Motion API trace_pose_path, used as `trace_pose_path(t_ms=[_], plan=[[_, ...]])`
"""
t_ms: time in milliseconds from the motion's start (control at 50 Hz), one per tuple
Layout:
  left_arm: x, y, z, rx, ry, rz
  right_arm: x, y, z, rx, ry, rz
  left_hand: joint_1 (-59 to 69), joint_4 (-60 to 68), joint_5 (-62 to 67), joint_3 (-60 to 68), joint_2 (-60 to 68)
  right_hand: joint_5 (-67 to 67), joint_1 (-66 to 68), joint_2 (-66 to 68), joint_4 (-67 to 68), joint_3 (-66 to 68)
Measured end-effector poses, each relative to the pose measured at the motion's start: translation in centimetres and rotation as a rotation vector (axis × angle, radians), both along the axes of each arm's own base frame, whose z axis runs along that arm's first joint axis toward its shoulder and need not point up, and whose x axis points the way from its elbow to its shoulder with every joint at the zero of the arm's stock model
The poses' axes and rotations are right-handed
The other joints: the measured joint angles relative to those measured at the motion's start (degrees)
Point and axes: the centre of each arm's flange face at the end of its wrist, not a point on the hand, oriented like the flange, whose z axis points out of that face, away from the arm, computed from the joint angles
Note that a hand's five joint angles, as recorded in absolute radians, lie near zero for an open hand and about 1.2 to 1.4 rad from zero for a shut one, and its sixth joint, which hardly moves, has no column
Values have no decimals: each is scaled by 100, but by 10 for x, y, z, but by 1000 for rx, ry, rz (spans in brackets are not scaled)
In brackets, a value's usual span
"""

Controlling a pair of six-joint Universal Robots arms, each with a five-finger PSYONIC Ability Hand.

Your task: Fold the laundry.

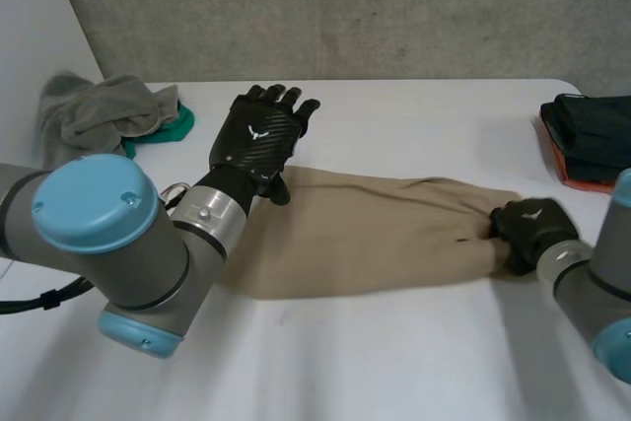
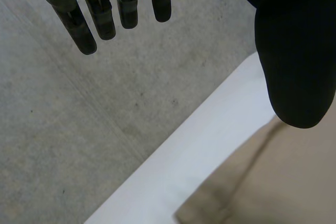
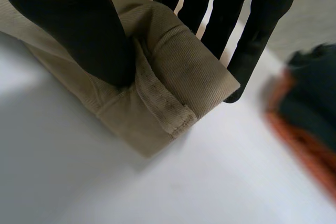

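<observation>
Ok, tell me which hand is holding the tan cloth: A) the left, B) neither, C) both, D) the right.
D: the right hand pinches the end of the tan cloth between thumb and fingers, while the left hand is open, its fingers straight.

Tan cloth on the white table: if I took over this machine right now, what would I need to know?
Left hand: open, holding nothing, over the left end of the long tan fabric garment.
Right hand: shut on the garment's hemmed right end, thumb against fingers.
Done: the garment lies stretched out across the white table.
Left: probably folding it end to end. The crumpled grey cloth pile at the far left looks unfolded; a dark folded stack sits at the far right.
</observation>
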Motion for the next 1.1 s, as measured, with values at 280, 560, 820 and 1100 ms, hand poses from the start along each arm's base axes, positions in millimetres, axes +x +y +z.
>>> trace_pose_path(t_ms=[280, 560, 820, 1100], plan=[[13, 25, 52, -86, 94, -16, 2, 2, 53, -280, 326, 110, 0, 0, 0, 0, 0, 255, 0, 597, 11, 116], [22, 21, 49, -42, 130, 7, 172, 112, 5, -462, 207, 956, 0, 0, 0, 0, 0, 107, 895, 462, -251, -56], [19, 9, 63, -84, 173, 12, 153, 93, 84, -355, -196, 742, 0, 0, 0, 0, 0, -5181, -3215, -4828, -5631, -5432], [-48, 0, 19, 224, 152, -95, 70, 10, 81, -28, -470, 190, 0, 0, 0, 0, 0, -5181, -3215, -4829, -5631, -5433]])
